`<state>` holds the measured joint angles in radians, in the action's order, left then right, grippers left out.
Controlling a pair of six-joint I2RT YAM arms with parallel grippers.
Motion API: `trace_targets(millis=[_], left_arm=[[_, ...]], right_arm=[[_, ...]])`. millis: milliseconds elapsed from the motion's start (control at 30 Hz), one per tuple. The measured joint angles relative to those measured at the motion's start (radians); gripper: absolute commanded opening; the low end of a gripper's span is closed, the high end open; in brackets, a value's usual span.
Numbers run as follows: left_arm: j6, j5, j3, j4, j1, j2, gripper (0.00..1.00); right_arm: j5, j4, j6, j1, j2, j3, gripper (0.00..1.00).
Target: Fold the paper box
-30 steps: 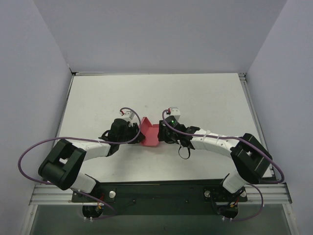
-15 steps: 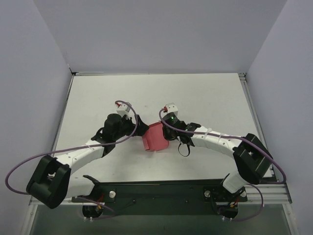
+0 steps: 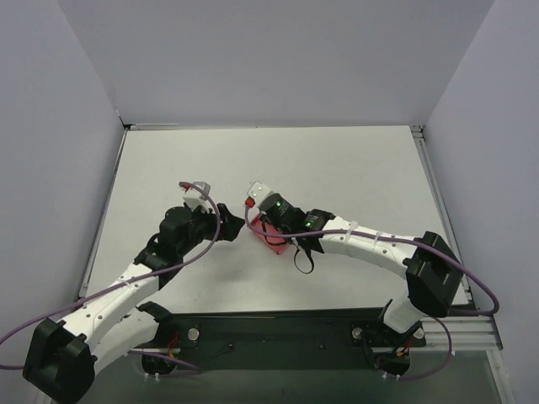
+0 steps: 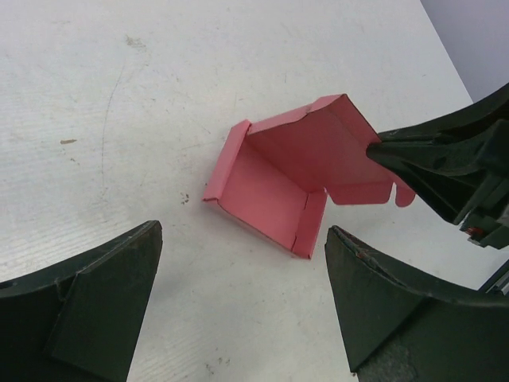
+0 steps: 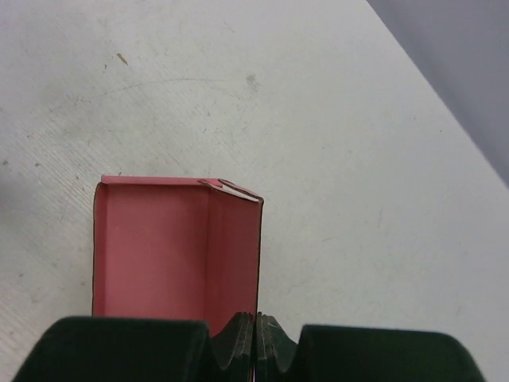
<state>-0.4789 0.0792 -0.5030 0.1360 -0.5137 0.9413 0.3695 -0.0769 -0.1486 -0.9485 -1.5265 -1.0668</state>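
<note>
I am backing my left end effector (image 4: 242, 306) off, spread wide. My right end effector (image 5: 254, 341) is now pinching the paper box (image 4: 278, 183) wall at its tips, taking over the fold.

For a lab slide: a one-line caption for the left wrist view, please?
Open left gripper faces the half-folded paper box above the table, one wall pinched by the right gripper.

No writing, label or number can be read; the paper box (image 4: 274, 187) ahead of the left fingers (image 4: 103, 302) looks unprinted.
</note>
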Motion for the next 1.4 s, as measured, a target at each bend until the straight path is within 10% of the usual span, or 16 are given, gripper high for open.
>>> trace_targets(millis=[367,1400], left_arm=[[-0.011,-0.019,0.077,-0.062,-0.008,-0.069,0.92],[0.358,-0.054,-0.049,0.309,-0.193,0.423,0.71]], right_arm=[[0.135,-0.022,-0.168,-0.1,-0.153,-0.065,0.64],[0.024,-0.004,0.657,-0.027,0.361,0.419,0.49]])
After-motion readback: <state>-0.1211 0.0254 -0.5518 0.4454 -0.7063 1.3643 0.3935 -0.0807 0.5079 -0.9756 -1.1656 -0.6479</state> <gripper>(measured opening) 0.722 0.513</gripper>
